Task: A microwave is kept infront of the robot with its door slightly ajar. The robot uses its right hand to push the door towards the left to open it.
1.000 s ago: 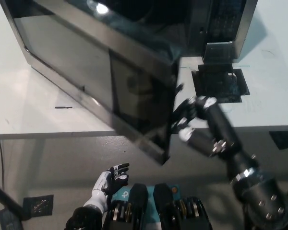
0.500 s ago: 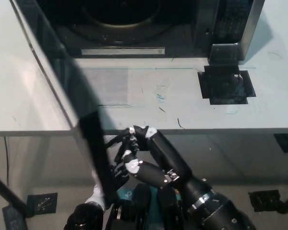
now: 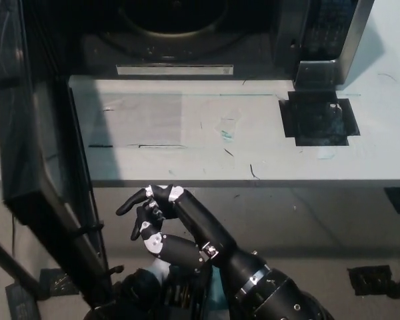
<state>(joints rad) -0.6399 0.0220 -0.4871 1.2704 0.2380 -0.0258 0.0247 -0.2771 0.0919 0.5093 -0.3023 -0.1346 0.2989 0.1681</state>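
The microwave (image 3: 320, 33) stands at the top of the head view on a white table (image 3: 207, 147), its dark cavity (image 3: 173, 27) exposed. Its black door (image 3: 33, 153) is swung wide to the left and runs down the picture's left side. My black right hand (image 3: 149, 210) is below the table's front edge, just right of the door's inner face. Its fingers are partly curled, nothing is held, and a small gap separates it from the door. My white left hand is hidden behind the door and the right arm.
A black square patch (image 3: 318, 117) lies on the table below the microwave's control panel (image 3: 327, 23). Grey floor shows under the table, with a dark marker (image 3: 372, 280) at the lower right.
The door has swung further left, from about half open to wide open. My right hand followed it leftward and now sits slightly apart from it. The left hand is no longer visible.
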